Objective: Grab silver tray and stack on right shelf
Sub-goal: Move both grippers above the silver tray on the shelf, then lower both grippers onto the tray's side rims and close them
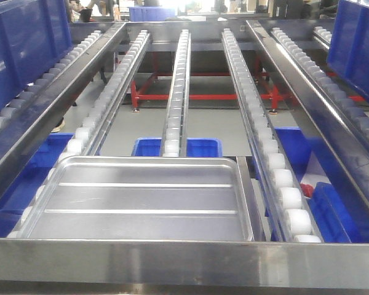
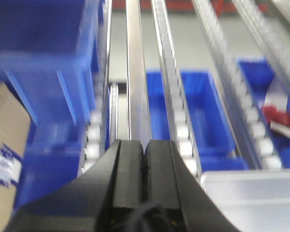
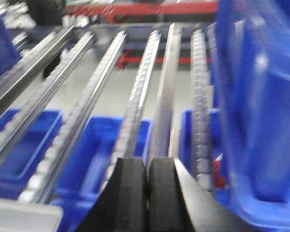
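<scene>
The silver tray, shiny with two long ridges, lies flat on the near end of the middle roller rack, against the front crossbar. The right shelf shows only as a roller row past the right steel rail, with a blue bin on it. My left gripper is shut with nothing in it; a corner of the silver tray lies to its lower right. My right gripper is also shut with nothing in it; a corner of the silver tray lies to its lower left. Neither gripper appears in the front view.
Blue bins stand on the floor under the roller rows. A large blue bin sits on the left rack and another on the right one. A red frame stands farther back. A cardboard box is at the left.
</scene>
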{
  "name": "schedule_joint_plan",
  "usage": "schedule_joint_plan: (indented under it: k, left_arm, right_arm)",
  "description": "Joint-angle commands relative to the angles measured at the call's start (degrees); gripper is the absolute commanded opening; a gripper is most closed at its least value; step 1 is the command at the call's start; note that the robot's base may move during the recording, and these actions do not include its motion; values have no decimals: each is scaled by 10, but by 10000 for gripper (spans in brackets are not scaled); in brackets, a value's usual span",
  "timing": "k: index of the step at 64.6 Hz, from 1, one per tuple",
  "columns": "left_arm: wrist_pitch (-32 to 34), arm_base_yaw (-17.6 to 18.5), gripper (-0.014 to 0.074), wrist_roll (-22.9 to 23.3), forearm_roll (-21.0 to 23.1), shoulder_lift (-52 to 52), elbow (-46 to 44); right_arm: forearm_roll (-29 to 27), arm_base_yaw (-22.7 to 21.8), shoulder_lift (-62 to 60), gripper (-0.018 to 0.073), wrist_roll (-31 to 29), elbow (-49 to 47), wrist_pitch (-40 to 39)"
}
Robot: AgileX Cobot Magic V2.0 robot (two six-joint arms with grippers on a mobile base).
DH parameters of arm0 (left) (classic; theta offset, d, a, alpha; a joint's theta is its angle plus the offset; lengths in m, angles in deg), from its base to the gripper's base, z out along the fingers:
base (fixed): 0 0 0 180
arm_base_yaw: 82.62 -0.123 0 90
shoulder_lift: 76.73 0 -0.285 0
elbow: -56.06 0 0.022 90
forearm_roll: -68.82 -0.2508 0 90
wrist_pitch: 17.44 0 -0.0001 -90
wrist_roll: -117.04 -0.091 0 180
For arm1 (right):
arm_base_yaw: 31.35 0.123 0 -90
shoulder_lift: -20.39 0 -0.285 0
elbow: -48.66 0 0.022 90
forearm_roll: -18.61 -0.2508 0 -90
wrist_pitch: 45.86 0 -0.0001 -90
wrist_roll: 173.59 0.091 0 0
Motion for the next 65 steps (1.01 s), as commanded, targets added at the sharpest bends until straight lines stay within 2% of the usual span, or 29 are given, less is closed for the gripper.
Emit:
schedule_joint_plan:
  k: [1,8,21,25,33,36,42,49,57,65]
  left_arm:
    - [34,1,-98,1,23,31,-23]
    - [20,1,-97,-3,51,54,-23]
    - [-12,1,-71,-5,52,60,-23]
    - [-21,1,23,-5,52,60,-23]
    - [-35,1,320,-5,53,60,-23]
    - [-40,1,369,-5,53,60,-23]
    - [-41,1,370,-5,53,60,-23]
    - [-28,3,350,-5,49,60,-23]
    - [-55,70,349,-5,48,74,-39]
    - [-143,140,349,1,46,122,-81]
  right_arm:
    - [-2,31,38,297,-2,-32,-34]
    - [-2,65,74,432,-2,-36,-34]
    - [-4,78,122,442,-2,-43,-27]
    - [-20,81,137,442,-2,-62,-4]
    - [-42,114,177,441,-2,-121,53]
    - [-48,134,193,435,-2,-143,75]
    - [-55,177,233,435,0,-182,117]
    - [-55,222,291,435,41,-217,163]
    - [-55,256,355,435,93,-241,200]
    - [-41,273,410,435,147,-257,228]
